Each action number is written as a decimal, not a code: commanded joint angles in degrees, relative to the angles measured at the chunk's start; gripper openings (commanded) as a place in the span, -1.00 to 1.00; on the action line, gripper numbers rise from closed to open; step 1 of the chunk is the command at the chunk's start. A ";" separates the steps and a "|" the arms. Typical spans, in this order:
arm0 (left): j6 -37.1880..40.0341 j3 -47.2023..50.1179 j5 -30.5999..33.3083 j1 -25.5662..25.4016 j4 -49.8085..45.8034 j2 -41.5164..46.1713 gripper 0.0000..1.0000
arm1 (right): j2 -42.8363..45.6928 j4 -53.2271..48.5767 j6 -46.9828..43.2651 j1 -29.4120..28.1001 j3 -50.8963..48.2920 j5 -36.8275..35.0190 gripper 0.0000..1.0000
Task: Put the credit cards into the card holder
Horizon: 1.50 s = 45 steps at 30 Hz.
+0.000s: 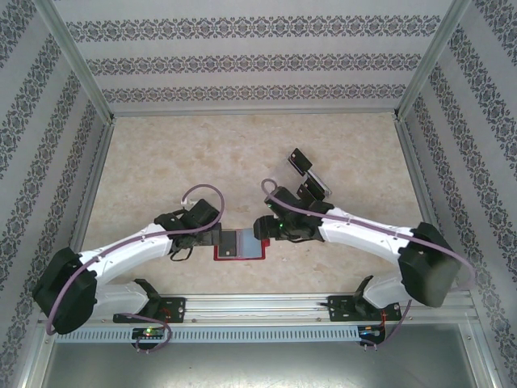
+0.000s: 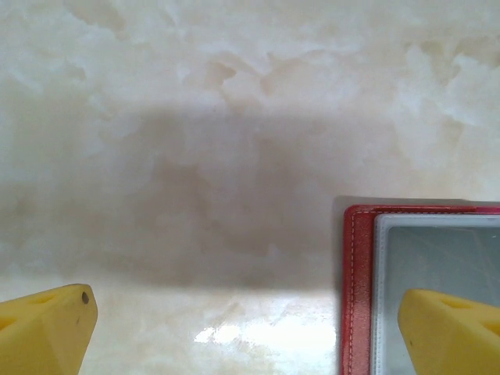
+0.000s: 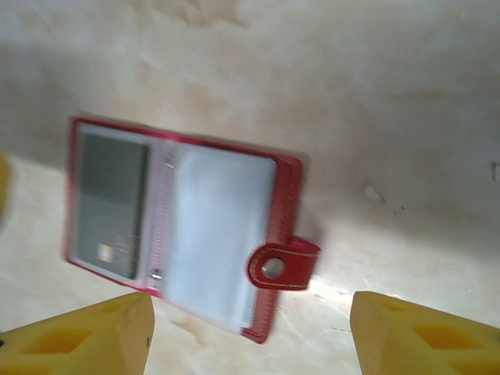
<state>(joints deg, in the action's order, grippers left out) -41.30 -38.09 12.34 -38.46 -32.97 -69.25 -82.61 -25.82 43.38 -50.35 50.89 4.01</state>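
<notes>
Card holder point(image 1: 240, 244) lies open and flat on worktop point(image 1: 202, 153), approx. 6 o'clock of centre, between the two tools. One dark card point(image 3: 109, 203) sits in its pocket (9 o'clock side, right wrist view), so I judge one loaded. Other credit cards point(image 1: 300, 160) – at least two, count unclear – lie at 1 o'clock of the holder, well apart, not yet loaded. Left tool point(image 2: 246, 312) fully spread, empty; one finger point(image 2: 449, 328) over holder's edge. Right tool point(image 3: 251, 312) jaws wide apart above holder – gripping nothing.

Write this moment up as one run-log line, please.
card holder: open on table, one card inside | left gripper: open, empty | right gripper: open, empty | credit cards: others lie far right
</notes>
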 commanded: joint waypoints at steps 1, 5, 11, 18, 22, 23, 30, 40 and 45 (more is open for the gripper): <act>2.17 -0.23 -5.28 2.46 2.49 2.26 1.00 | -3.92 -4.44 -2.92 -2.23 3.05 -5.37 0.37; 1.26 2.63 -15.34 5.83 9.52 4.72 1.00 | -8.06 -4.89 -3.47 -3.05 4.62 -7.02 0.30; 0.13 5.57 -23.74 7.36 15.87 4.78 1.00 | -9.72 -5.26 -3.73 -3.03 4.40 -8.75 -0.30; -1.18 9.20 -27.55 7.39 21.51 3.44 1.00 | -9.24 -3.46 -3.22 -2.45 2.26 -7.55 -0.78; -1.84 10.47 -28.97 7.42 25.03 2.41 1.00 | -9.19 -1.64 -2.44 -1.73 0.58 -6.59 -0.82; -1.96 10.72 -29.25 7.41 25.64 2.11 1.00 | -9.15 -1.32 -2.29 -1.62 0.23 -6.49 -0.82; -4.13 12.92 -31.05 7.43 31.59 0.41 1.00 | -8.47 1.12 -1.20 -0.63 -1.89 -4.74 -0.83; -5.64 13.17 -32.90 6.74 37.22 -3.50 1.00 | -7.78 2.53 -0.66 -0.06 -2.82 -3.42 -0.84; -5.85 12.07 -33.40 5.76 38.50 -4.70 1.00 | -7.58 2.99 -0.40 0.07 -2.83 -2.96 -0.85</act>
<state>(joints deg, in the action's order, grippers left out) -46.37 -25.67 -17.76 -31.77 -2.52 -71.02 -91.53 -23.49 42.04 -50.81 48.95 0.03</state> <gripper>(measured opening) 0.999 0.081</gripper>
